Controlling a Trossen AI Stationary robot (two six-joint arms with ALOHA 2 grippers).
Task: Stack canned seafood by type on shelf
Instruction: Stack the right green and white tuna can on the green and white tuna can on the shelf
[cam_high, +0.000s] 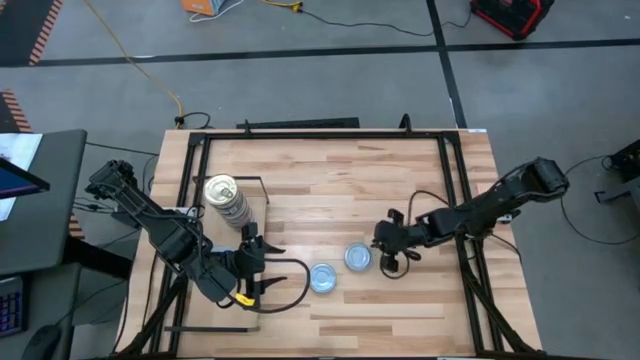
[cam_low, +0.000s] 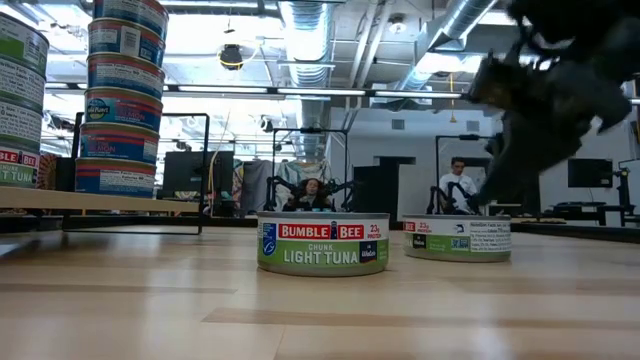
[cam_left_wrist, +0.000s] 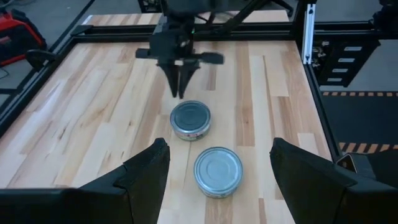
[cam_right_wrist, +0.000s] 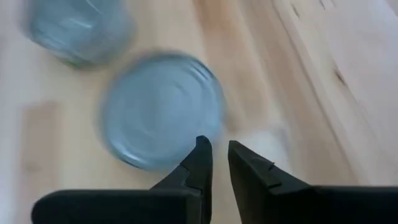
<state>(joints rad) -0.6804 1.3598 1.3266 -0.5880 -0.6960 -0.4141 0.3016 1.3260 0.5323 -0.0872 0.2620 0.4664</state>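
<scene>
Left gripper: the left gripper (cam_high: 250, 262) sits near the front-left corner of the slatted light-wood tabletop (cam_high: 330, 170), fingers spread wide with nothing between them, aimed at the 2 loose tins.

Right gripper: the right gripper (cam_high: 388, 262) hangs just beside the farther loose tin, its fingers pinched almost together and empty.

Loose tins: 2 flat round metal tins with pale blue-silver tops lie side by side near the middle of the tabletop's front edge; the green-labelled "Light Tuna" tin (cam_low: 323, 243) is the one nearer the left gripper, and the other pale-topped tin (cam_high: 358, 257) is just beside it.

Shelf: the pale wooden board with a thin black wire frame (cam_low: 95, 200) stands toward the tabletop's left edge and carries a tall stack of cans with a gold top (cam_high: 224, 198).

Risk 1: with its fingers so narrow, the right gripper would likely shove the tin sideways into its neighbour rather than straddle it.

Risk 2: both arms point at the same 2 tins, so they could clash if they close in together.

Risk 3: the stack is already tall; a tin set down off-centre, or a brush from the left arm, could topple it.

Risk 4: the labels differ, so the wrong stack is possible.
</scene>
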